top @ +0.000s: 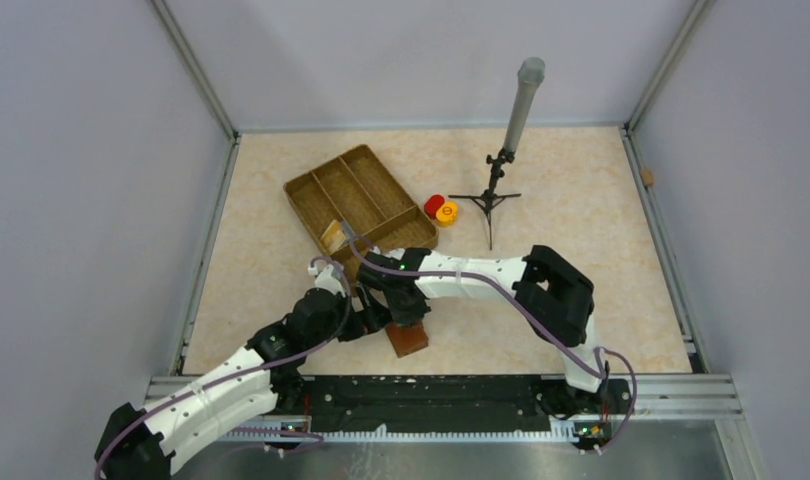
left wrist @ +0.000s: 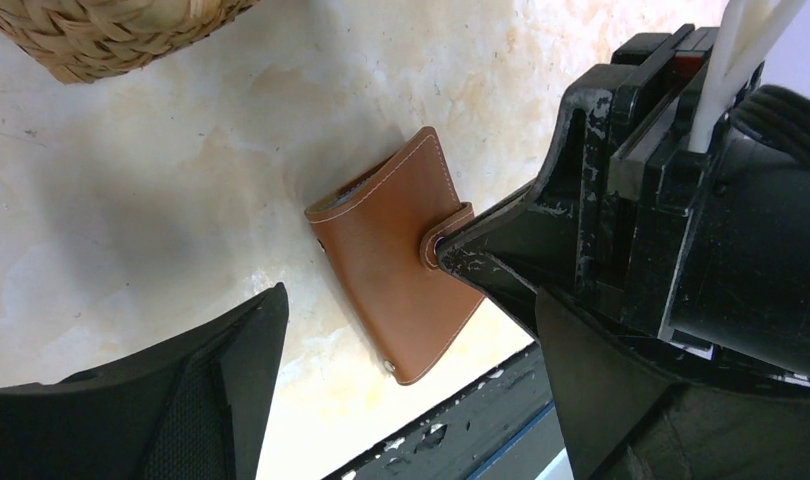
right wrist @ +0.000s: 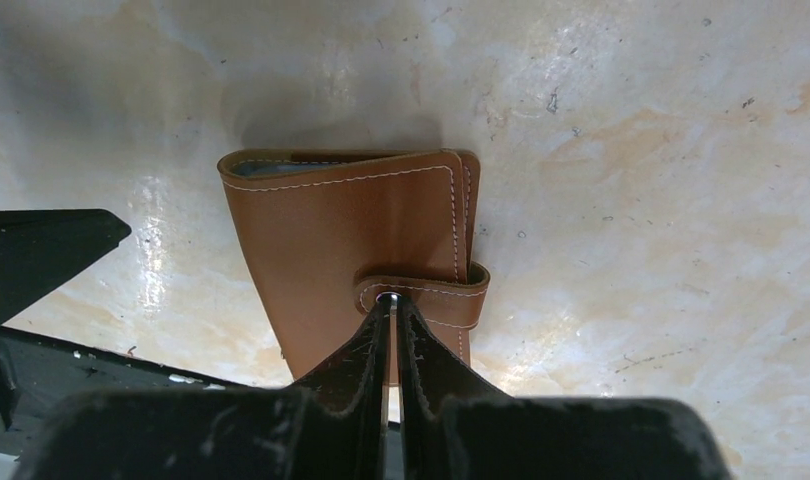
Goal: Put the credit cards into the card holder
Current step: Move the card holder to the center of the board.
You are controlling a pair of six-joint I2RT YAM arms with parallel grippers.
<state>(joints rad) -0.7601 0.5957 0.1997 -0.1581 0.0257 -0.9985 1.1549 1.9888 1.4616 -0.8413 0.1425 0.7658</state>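
The brown card holder [top: 408,340] lies closed on the table near the front edge, also in the left wrist view [left wrist: 381,270] and the right wrist view [right wrist: 351,240]. My right gripper [right wrist: 391,303] is shut, its tips resting on the clasp's snap, nothing between them. My left gripper [left wrist: 409,300] stands open just left of the holder, one finger [left wrist: 201,390] either side of the near corner, not touching it. A yellowish credit card [top: 332,235] sits in the wicker tray. A blue-grey edge [right wrist: 271,169] shows inside the holder's fold.
The divided wicker tray [top: 321,182] lies behind the grippers. Red [top: 434,203] and orange [top: 447,213] caps sit to its right, beside a small tripod with a grey tube [top: 521,105]. A black rail [top: 431,400] runs along the near edge.
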